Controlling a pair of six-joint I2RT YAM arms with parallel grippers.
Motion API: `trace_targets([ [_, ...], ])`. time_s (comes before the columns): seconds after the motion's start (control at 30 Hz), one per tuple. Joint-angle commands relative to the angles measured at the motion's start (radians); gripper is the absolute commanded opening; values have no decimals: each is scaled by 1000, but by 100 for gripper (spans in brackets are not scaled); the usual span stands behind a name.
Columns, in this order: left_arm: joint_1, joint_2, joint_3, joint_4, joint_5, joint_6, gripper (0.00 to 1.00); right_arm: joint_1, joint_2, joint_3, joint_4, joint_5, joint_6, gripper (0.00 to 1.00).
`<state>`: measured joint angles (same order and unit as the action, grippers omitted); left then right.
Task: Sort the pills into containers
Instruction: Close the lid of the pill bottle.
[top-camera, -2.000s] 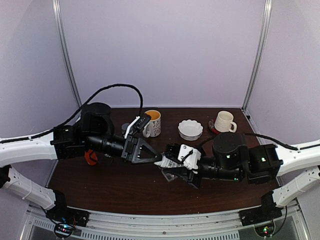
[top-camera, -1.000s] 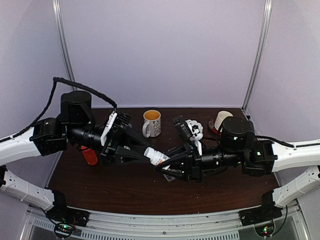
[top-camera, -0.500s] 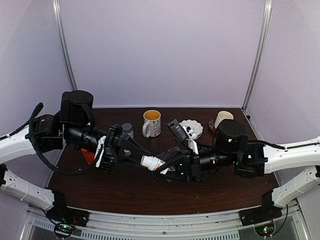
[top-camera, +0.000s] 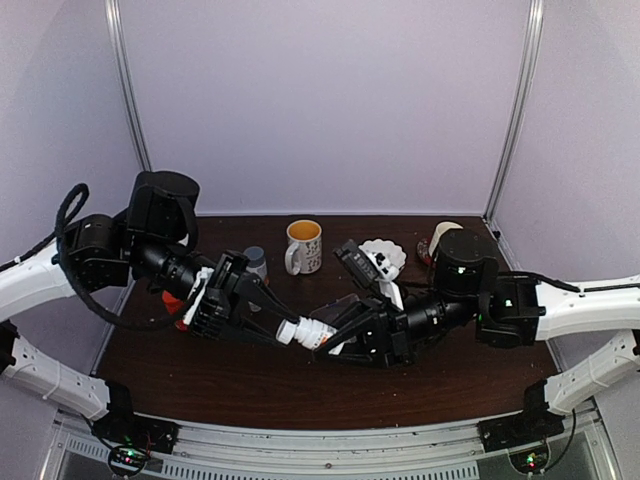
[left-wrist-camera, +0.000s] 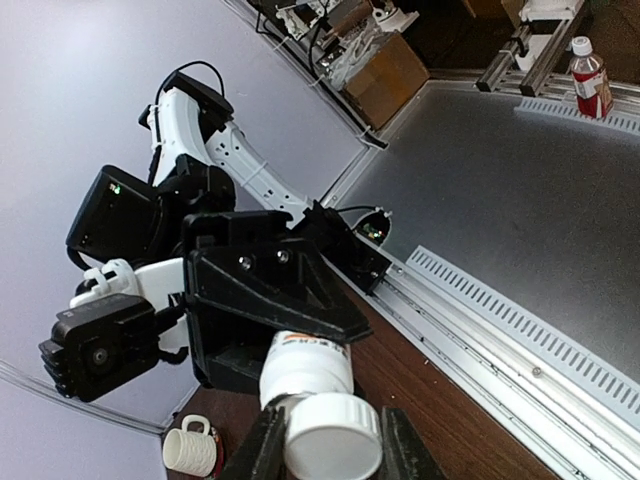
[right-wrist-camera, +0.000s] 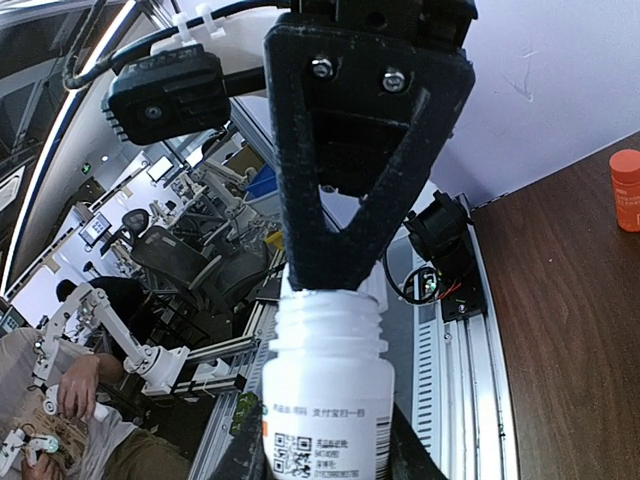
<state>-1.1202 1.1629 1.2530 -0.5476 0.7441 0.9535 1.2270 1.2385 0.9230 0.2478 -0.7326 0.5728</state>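
Bottle axis is what we watch. From above, the small white bottle (top-camera: 305, 333) hangs nearly level over the table (top-camera: 250, 385). Its long axis runs left to right between the arms, cap end toward the left gripper (top-camera: 288, 328) and base toward the right gripper (top-camera: 328, 342). Only the right one holds it now, so the right arm is nearer. We judge the coming move to be carrying the cap, already off the neck, away. No pills show; we take them to be inside the bottle. The clear pill box we can make out just beyond the bottle, mostly hidden under the right gripper. A yellow-lined mug (top-camera: 304, 245) and a white bowl (top-camera: 383, 258) stand well behind.

The left wrist view gives what the top view blurs: its two fingers are clamped on the white cap (left-wrist-camera: 332, 437), one on each side. The bottle's body runs away into the other arm's black frame.

The right wrist view shows the opposite end. Its fingers grip the labelled body, and the ribbed neck shows above them. The cap itself is hidden behind the left gripper's triangular frame.
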Motion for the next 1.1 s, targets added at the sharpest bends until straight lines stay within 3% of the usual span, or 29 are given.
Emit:
trace_targets([
  [0.0, 4, 8, -17, 89, 14, -141, 26, 2, -37, 46, -49, 41, -96, 0],
  [0.2, 6, -32, -120, 318, -72, -324, 28, 3, -58, 27, -57, 72, -114, 0],
  [0.53, 4, -10, -138, 427, -122, -480, 22, 14, -60, 28, -80, 133, -152, 0],
  [0.7, 4, 20, -111, 399, -90, -528, 23, 24, -65, 58, -163, 197, -220, 0],
  [0.87, 4, 74, -51, 363, -84, -693, 22, 81, -51, 146, -388, 407, -396, 0],
  [1.07, 4, 147, 72, 207, -57, -848, 23, 128, -51, 192, -485, 587, -518, 0],
])
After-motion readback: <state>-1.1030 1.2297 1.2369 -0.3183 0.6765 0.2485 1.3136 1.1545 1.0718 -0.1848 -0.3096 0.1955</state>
